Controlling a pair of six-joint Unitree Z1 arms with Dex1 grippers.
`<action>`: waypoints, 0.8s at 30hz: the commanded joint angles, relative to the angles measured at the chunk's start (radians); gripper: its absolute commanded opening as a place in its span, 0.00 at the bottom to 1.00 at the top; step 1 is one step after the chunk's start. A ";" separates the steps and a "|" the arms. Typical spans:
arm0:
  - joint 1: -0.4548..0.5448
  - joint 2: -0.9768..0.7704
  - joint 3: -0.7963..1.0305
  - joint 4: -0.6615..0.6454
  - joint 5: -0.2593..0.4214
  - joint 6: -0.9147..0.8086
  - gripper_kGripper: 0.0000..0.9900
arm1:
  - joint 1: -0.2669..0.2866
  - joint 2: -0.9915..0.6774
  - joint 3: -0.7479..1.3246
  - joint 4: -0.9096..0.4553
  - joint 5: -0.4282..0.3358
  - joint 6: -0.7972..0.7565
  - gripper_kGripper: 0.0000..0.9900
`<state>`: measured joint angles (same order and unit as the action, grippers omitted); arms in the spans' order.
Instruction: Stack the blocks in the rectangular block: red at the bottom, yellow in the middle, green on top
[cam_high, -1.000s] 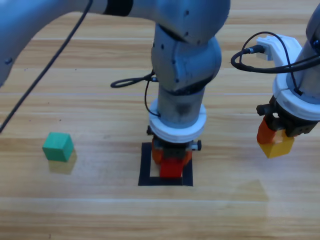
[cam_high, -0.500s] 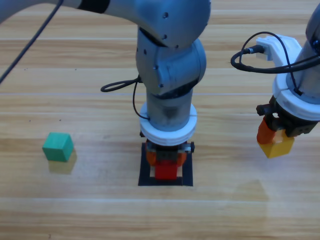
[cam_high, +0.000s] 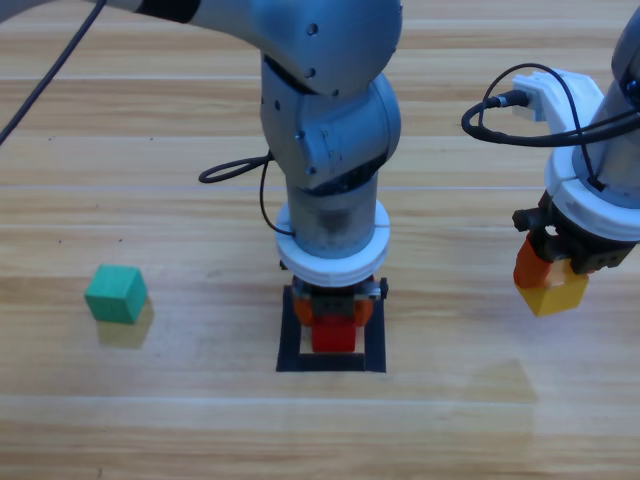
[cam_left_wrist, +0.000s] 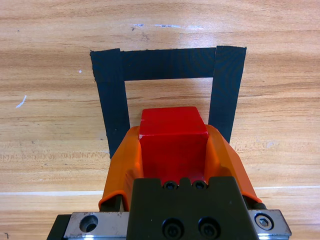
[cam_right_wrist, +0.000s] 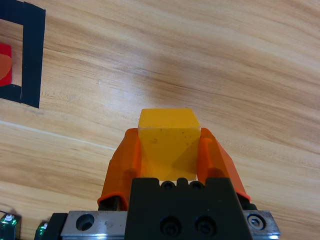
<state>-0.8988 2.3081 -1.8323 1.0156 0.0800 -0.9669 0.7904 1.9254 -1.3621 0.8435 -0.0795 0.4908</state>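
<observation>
My left gripper (cam_high: 333, 322) is shut on the red cube (cam_high: 333, 335) (cam_left_wrist: 172, 142), holding it over the opening of the black tape square (cam_high: 291, 345) (cam_left_wrist: 167, 63) at the table's middle. Off to the right, my right gripper (cam_high: 547, 280) is shut on the yellow cube (cam_high: 556, 294) (cam_right_wrist: 168, 142) and hangs above the bare wood. The teal-green cube (cam_high: 116, 294) rests alone on the table at the far left. In the right wrist view the tape square (cam_right_wrist: 30, 55) and a sliver of the red cube (cam_right_wrist: 4, 64) show at the left edge.
A black cable (cam_high: 235, 170) loops over the table behind the left arm. Another cable (cam_high: 520, 125) arches off the right arm's wrist. Bare wood lies between the tape square and the green cube.
The left arm has swung leftwards and settled the red cube more squarely over the tape square's opening. The right arm with the yellow cube and the green cube have stayed put.
</observation>
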 joint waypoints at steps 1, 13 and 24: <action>0.021 0.011 0.045 -0.031 -0.011 0.008 0.01 | 0.023 -0.005 0.001 0.019 -0.022 -0.004 0.10; 0.023 0.010 0.056 -0.037 -0.011 0.004 0.02 | 0.023 -0.006 -0.002 0.019 -0.023 -0.004 0.10; 0.021 0.004 0.056 -0.035 -0.011 -0.019 0.71 | 0.023 -0.009 -0.003 0.019 -0.028 -0.004 0.10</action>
<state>-0.8985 2.2961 -1.8052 0.9848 0.0800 -0.9678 0.7904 1.9254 -1.3622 0.8435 -0.0818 0.4897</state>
